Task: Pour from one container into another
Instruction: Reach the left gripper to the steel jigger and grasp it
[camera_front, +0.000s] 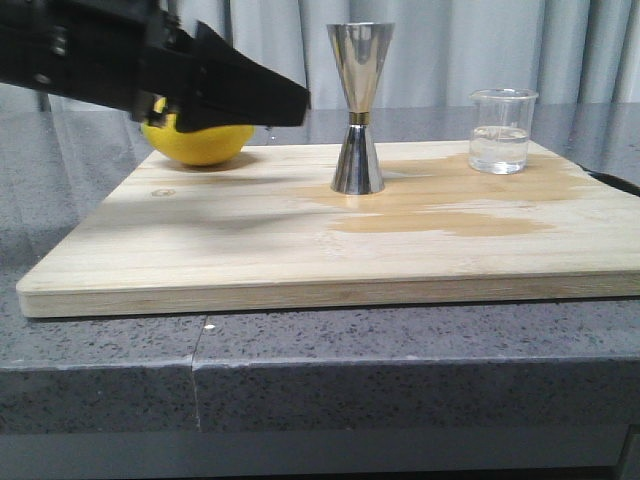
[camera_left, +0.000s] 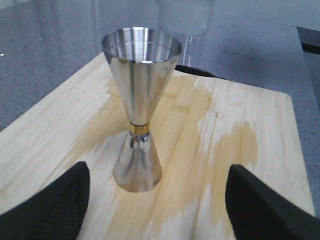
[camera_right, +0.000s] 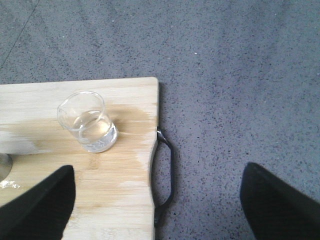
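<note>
Right wrist view showed the beaker (camera_right: 88, 121) upright near the board's (camera_right: 125, 200) handle end, ahead of the wide-open, empty right gripper (camera_right: 155, 200), the nearer arm. The left gripper (camera_left: 155, 200), also wide, faced the jigger (camera_left: 139, 110) mid-board.

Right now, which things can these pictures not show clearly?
- Lemon: front view, the left gripper covers its top.
- Right gripper: absent from the front view; in its wrist view the fingers are cut by the bottom edge.
- Beaker: its marks are too faint to read; in the left wrist view its top is cut off by the edge.
- Jigger: whether it holds liquid, no view settles.
</note>
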